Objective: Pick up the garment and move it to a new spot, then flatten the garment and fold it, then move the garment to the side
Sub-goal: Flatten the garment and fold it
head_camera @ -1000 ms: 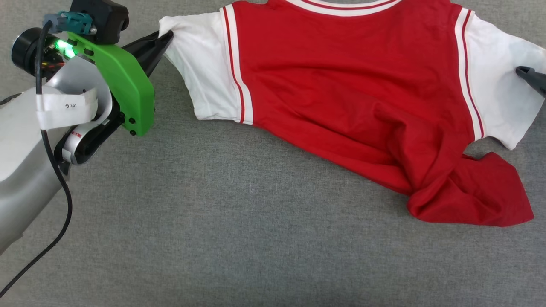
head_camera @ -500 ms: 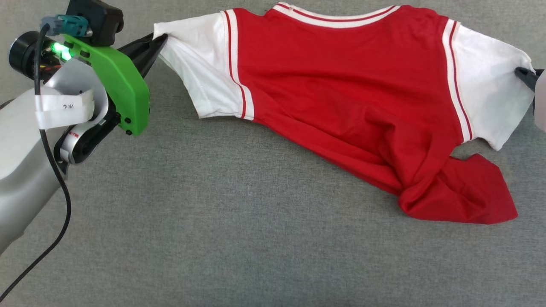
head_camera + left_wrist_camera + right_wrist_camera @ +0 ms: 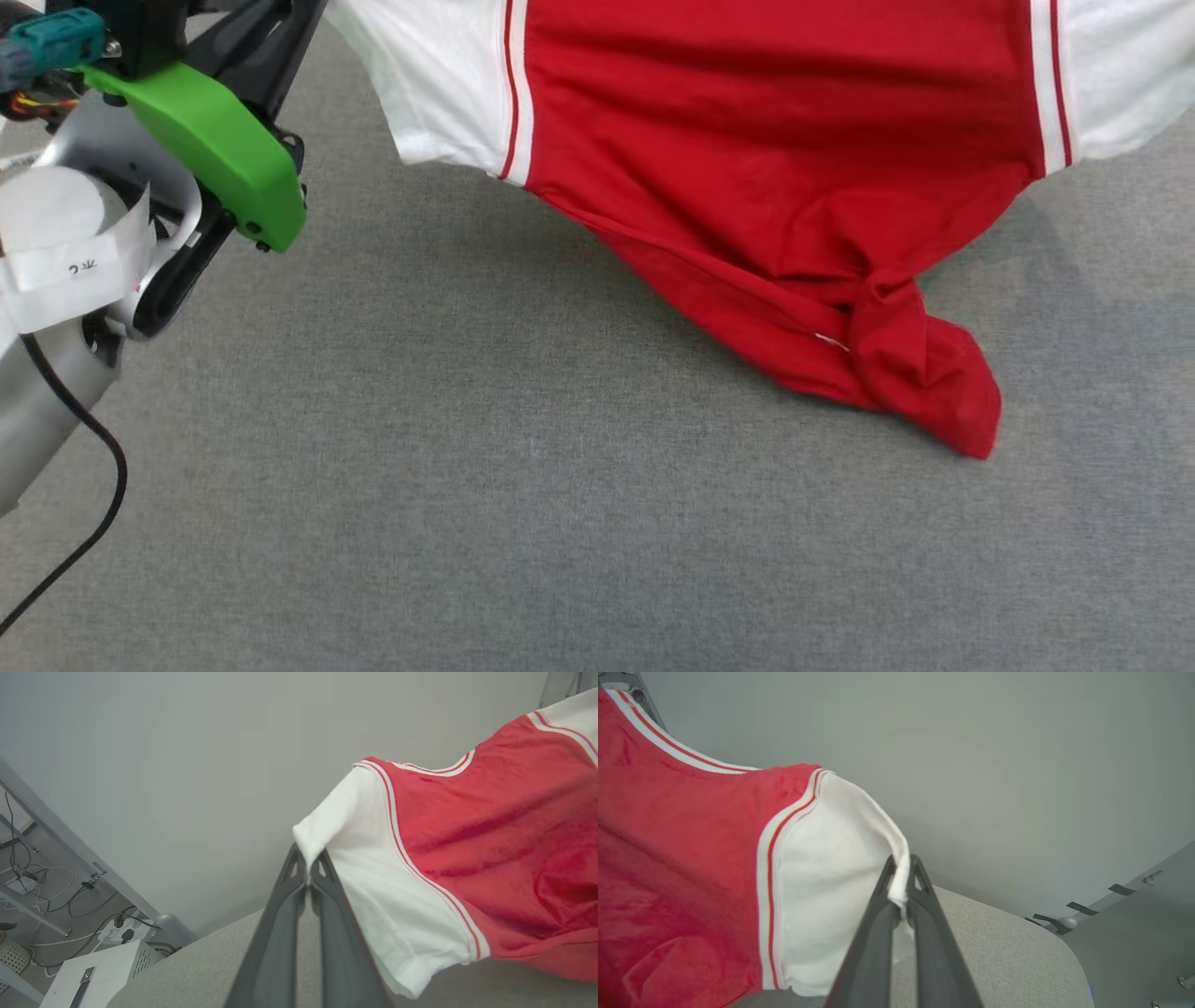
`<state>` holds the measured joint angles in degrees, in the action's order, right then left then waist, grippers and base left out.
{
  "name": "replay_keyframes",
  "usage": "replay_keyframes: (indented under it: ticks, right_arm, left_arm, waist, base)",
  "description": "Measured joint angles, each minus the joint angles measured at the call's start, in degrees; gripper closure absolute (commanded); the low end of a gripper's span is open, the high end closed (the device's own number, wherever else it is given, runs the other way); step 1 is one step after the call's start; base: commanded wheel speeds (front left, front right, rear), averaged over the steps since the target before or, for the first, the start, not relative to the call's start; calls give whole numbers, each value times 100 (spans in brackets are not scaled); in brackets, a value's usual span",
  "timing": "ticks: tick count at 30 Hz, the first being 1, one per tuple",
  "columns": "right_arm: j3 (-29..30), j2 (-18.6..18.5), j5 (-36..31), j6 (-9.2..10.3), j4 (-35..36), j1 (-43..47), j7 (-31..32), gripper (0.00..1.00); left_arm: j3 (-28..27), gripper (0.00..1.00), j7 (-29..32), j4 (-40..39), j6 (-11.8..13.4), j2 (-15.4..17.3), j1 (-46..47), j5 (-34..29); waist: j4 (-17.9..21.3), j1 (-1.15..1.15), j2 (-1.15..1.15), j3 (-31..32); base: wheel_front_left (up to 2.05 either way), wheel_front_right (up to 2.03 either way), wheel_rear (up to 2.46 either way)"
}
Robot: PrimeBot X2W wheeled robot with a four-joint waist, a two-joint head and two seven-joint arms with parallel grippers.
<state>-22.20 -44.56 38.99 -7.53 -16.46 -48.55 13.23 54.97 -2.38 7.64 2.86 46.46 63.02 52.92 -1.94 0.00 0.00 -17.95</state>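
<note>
The garment (image 3: 775, 140), red with white sleeves, hangs stretched between both grippers, back side towards the head camera. Its upper part is off the grey table (image 3: 467, 485), while its twisted lower hem (image 3: 920, 383) sags down to the cloth. My left gripper (image 3: 307, 867) is shut on the edge of one white sleeve (image 3: 373, 877); in the head view its dark fingers (image 3: 266, 42) and green wrist cover (image 3: 205, 140) sit at the top left. My right gripper (image 3: 903, 870) is shut on the edge of the other white sleeve (image 3: 831, 877). The striped collar (image 3: 434, 767) runs along the garment's top.
The grey fabric-covered table spreads wide below the garment. A plain grey wall stands behind. Off the table's left edge are a white box (image 3: 93, 970), cables and a metal frame leg (image 3: 70, 844). The table's rounded right corner (image 3: 1059, 952) borders floor with tape marks (image 3: 1120, 889).
My right gripper has shut on the right sleeve. Both grippers have lifted the garment by its sleeves, so its upper part has come off the table and the hem trails.
</note>
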Motion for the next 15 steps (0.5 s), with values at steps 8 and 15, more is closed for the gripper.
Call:
replay_keyframes:
  ticks: [8, 15]
  right_arm:
    - [588, 29, -288, 0, 546, -74, -236, 100]
    - [901, 211, -578, 0, 888, -341, -153, 100]
  left_arm:
    - [-308, 100, -168, -455, 181, 88, 452, -156]
    - [-346, 100, -60, -355, 167, 22, 911, -255]
  waist:
    - [114, 0, 0, 419]
    - [226, 0, 0, 607]
  base:
    - [0, 0, 0]
    - [0, 0, 0]
